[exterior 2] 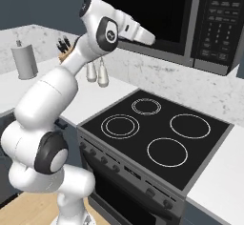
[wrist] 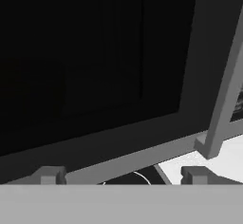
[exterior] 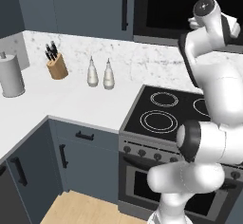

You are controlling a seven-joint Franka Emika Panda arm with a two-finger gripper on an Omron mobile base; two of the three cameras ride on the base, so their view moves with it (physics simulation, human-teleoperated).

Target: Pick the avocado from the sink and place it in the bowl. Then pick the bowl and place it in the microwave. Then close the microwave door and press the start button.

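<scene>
The arm reaches up to the microwave above the stove; the pincer is released, jaws spread wide, grasping nothing, close before the door; the door is shut, its grey handle at the right; a knife block and two bottles stand on the table.

The microwave is sitting above the back edge of the stove, with its door lying to the left of its button panel. On the counter left of the stove, two bottles are standing side by side near the back wall. A knife block is standing further left, and a paper towel roll is standing towards the left corner.
</scene>
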